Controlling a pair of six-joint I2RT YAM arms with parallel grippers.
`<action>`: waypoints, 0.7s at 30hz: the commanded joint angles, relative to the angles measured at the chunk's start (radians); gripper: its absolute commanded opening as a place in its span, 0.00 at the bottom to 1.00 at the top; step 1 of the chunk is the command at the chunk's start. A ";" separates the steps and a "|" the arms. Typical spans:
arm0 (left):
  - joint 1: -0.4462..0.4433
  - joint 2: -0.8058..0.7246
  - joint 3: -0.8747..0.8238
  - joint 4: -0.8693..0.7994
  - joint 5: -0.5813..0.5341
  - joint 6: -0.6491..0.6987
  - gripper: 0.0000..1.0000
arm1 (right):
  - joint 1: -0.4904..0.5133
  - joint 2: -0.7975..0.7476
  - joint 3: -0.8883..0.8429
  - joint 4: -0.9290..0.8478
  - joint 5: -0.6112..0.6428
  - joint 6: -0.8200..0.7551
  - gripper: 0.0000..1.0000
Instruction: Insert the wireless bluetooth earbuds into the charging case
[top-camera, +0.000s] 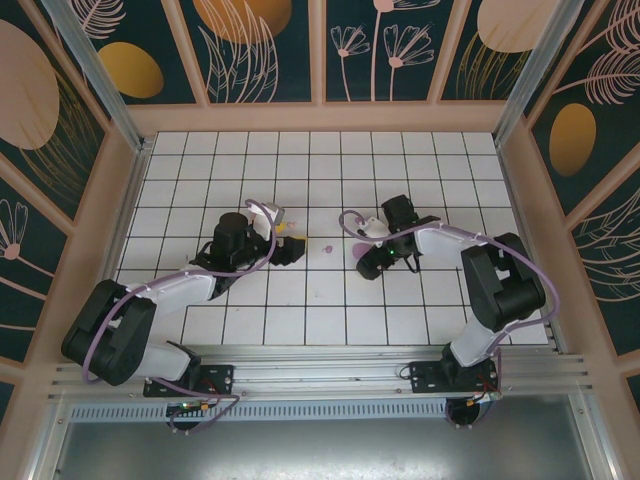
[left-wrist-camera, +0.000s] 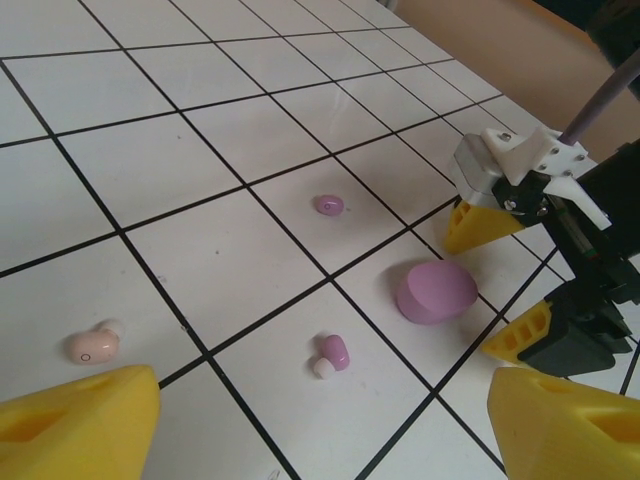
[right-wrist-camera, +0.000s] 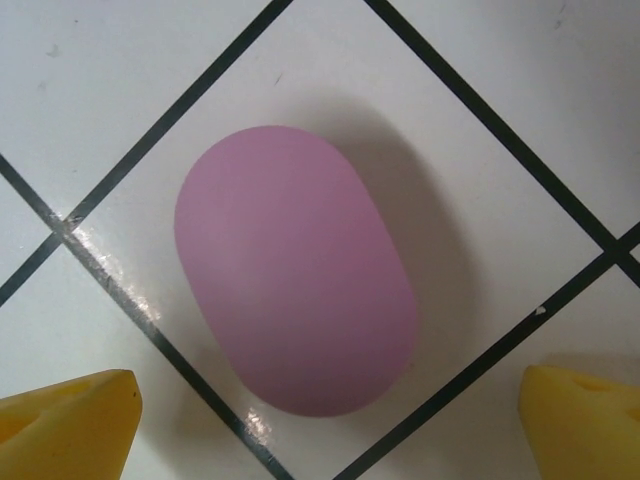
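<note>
The charging case (right-wrist-camera: 295, 270) is a smooth purple oval lying on the white tiles with no opening showing; in the left wrist view the same case (left-wrist-camera: 436, 291) sits between the right arm's yellow fingertips (left-wrist-camera: 480, 225). My right gripper (right-wrist-camera: 325, 430) hangs open directly above it, apart from it. Two light purple earbuds (left-wrist-camera: 333, 352) (left-wrist-camera: 329, 204) and one pale pink earbud (left-wrist-camera: 92, 345) lie loose on the tiles. My left gripper (left-wrist-camera: 320, 440) is open and empty, well above the nearer purple earbud. From above, one purple earbud (top-camera: 328, 248) lies between the left gripper (top-camera: 292, 240) and the right gripper (top-camera: 364, 245).
The floor is a white tiled grid (top-camera: 300, 160) with black lines, fenced by wooden walls (top-camera: 320, 118). The two arms point towards each other near the middle, their fingers only about a tile or two apart. Open tiles stretch behind them.
</note>
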 joint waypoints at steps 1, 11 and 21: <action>-0.002 -0.025 -0.014 0.016 -0.016 0.016 0.85 | 0.019 0.017 0.032 0.022 0.039 -0.036 0.96; -0.004 -0.061 -0.035 -0.044 -0.050 0.024 0.87 | 0.026 0.049 0.079 -0.009 -0.029 -0.043 0.63; -0.004 -0.151 -0.085 -0.085 -0.072 0.052 0.89 | 0.062 0.078 0.064 -0.006 -0.017 -0.056 0.66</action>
